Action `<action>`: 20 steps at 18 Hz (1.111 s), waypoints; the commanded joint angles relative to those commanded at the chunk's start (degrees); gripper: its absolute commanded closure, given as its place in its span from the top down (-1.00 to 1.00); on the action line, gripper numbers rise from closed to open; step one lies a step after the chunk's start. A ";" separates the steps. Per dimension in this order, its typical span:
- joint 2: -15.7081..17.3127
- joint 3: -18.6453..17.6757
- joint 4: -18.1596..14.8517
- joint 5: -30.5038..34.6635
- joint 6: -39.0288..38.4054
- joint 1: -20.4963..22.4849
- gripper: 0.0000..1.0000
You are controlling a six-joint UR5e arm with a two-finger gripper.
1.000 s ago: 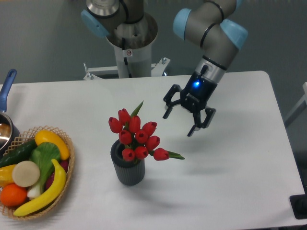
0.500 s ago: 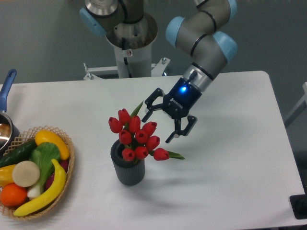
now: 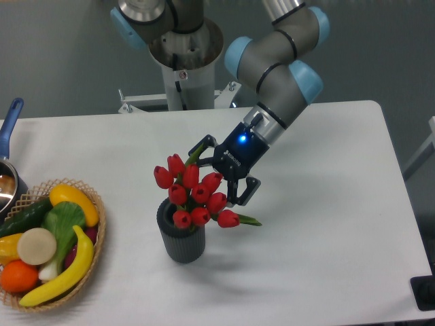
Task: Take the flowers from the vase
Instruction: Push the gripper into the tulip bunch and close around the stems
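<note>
The flowers (image 3: 193, 193), a bunch of red tulip buds with green leaves, stand in the vase (image 3: 181, 238), a short dark grey ribbed cylinder left of the table's middle. My gripper (image 3: 215, 178) is open and sits right against the upper right side of the bunch. One finger (image 3: 198, 146) is behind the top buds and leaf, the other finger (image 3: 246, 191) is to the right of the buds. Nothing is held.
A wicker basket (image 3: 95, 258) with a banana, orange, cucumber and other produce sits at the left front edge. A blue-handled metal pot (image 3: 8, 173) is at the far left edge. The robot's base column (image 3: 182, 61) stands behind the table.
My gripper has moved left and down from the table's right-centre to the right side of the tulip bunch. It stays open. The flowers and vase have not moved.
</note>
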 joint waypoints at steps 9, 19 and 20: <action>-1.50 2.47 0.36 -1.41 -2.02 -1.76 1.00; -1.85 2.38 1.59 -5.18 -2.11 -2.20 0.01; -1.85 2.38 1.59 -5.53 -2.11 -2.20 -0.05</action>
